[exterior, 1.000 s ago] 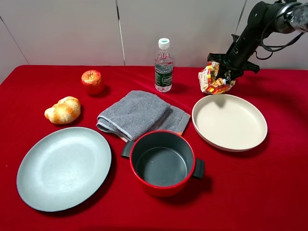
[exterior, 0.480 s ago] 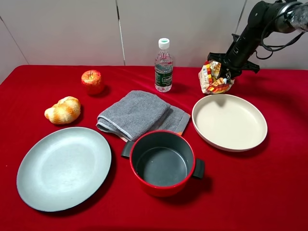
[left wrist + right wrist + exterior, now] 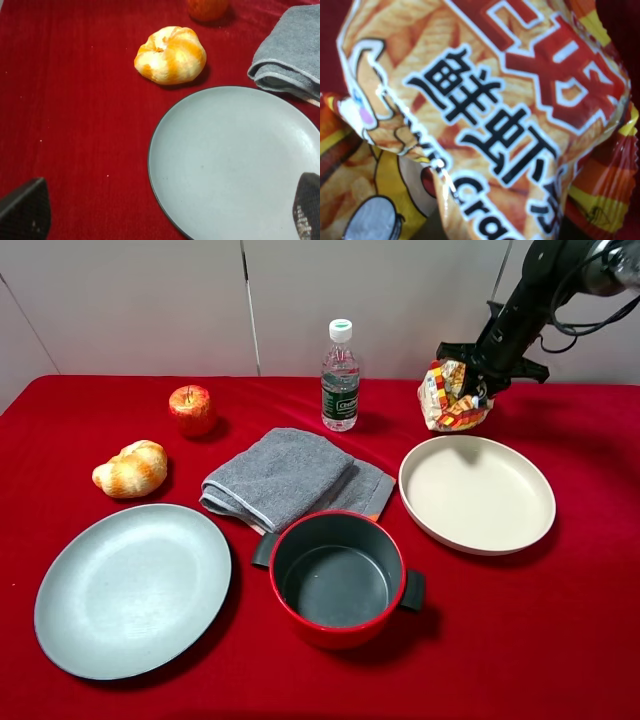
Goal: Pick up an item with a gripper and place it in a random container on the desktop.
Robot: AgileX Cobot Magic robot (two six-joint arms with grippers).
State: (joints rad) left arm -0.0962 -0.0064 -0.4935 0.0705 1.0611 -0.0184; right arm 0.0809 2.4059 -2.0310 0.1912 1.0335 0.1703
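The snack bag [image 3: 452, 398], crinkly foil printed in orange, yellow and red, hangs off the red table just behind the far rim of the cream-white round dish [image 3: 480, 492]. My right gripper [image 3: 472, 375] is shut on the bag from above. The bag fills the right wrist view [image 3: 485, 125], so the fingers are hidden there. My left gripper [image 3: 165, 212] does not show in the exterior high view. Its two fingertips [image 3: 25, 210] stand wide apart and empty, short of the near edge of the grey-blue plate [image 3: 235, 160].
A water bottle [image 3: 340, 375] stands at the back middle, with a red apple [image 3: 191, 408] and a bread roll [image 3: 131, 468] at the left. A grey towel [image 3: 285, 475], a red pot [image 3: 340, 580] and the grey-blue plate [image 3: 133, 585] lie nearer the front.
My right gripper has lifted the snack bag a little up and to the right, behind the dish. Nothing else on the table has moved.
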